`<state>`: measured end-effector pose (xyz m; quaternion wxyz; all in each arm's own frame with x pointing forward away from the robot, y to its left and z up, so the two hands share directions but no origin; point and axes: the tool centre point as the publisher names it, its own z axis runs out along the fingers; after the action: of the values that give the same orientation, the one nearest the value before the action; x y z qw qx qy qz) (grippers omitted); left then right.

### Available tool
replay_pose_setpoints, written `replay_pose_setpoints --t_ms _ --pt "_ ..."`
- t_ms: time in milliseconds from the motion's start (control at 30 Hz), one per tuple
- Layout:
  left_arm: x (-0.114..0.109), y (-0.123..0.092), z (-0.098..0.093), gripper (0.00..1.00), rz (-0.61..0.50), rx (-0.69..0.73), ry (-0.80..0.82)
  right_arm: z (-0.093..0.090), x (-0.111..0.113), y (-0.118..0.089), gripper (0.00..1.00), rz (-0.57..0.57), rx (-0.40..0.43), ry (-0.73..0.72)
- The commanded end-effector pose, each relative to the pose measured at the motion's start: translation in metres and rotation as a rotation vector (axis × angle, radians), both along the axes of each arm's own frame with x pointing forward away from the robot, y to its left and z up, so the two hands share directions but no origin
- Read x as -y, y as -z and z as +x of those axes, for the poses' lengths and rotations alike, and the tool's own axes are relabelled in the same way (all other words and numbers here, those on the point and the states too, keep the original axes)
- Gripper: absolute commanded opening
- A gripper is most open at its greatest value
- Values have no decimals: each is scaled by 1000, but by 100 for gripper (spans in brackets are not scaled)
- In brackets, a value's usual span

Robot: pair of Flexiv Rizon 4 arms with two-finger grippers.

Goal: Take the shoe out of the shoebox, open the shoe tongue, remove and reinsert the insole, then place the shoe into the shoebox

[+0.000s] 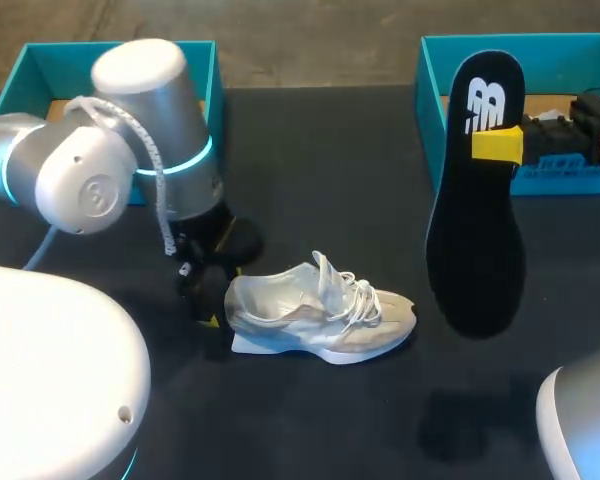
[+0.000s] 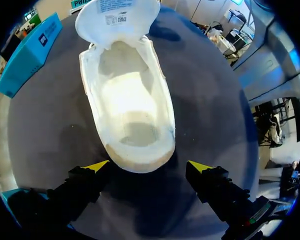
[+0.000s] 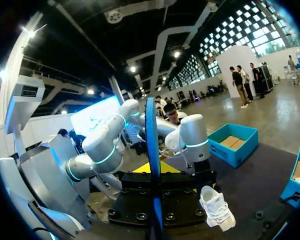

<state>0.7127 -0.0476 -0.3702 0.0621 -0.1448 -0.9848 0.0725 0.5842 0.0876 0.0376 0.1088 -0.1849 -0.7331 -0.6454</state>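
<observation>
A white lace-up sneaker (image 1: 320,315) stands on its sole in the middle of the dark desk (image 1: 310,160), outside both boxes. Its tongue (image 2: 115,17) is folded up and forward, and the wrist view over the sneaker's heel looks into a pale, bare inside. The left arm (image 1: 130,150) comes down at the sneaker's heel end. There the left gripper (image 2: 149,167) sits low with its fingers released: the yellow tips stand apart on either side of the heel, just beside it, neither clearly pressing on it.

Past the sneaker's toe and raised above the desk, the black foam insole (image 1: 475,230) hangs roughly upright, with a white mark near its upper end. The right gripper (image 1: 492,145) is clenched on that upper part, one yellow fingertip (image 1: 502,147) flat on the insole's face. In its own wrist view the insole runs edge-on between the fingers.

A teal cardboard shoebox (image 1: 40,70) lies behind the sneaker's heel end. A second teal cardboard shoebox (image 1: 580,55) lies behind the sneaker's toe end, partly covered by the insole
</observation>
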Motion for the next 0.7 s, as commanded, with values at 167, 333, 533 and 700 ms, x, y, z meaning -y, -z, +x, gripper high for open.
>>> replay_pose_setpoints --t_ms 167,333,533,700 --pt "5 -3 3 100 106 37 1 4 -3 -1 0 -5 -4 -5" --pt "12 -22 8 100 75 49 4 4 -3 -1 0 -5 -4 -5" --pt "18 -46 21 100 45 51 -10 4 -3 -1 0 -5 -4 -5" --pt "28 -52 29 100 28 72 -8 4 -3 -1 0 -5 -4 -5"
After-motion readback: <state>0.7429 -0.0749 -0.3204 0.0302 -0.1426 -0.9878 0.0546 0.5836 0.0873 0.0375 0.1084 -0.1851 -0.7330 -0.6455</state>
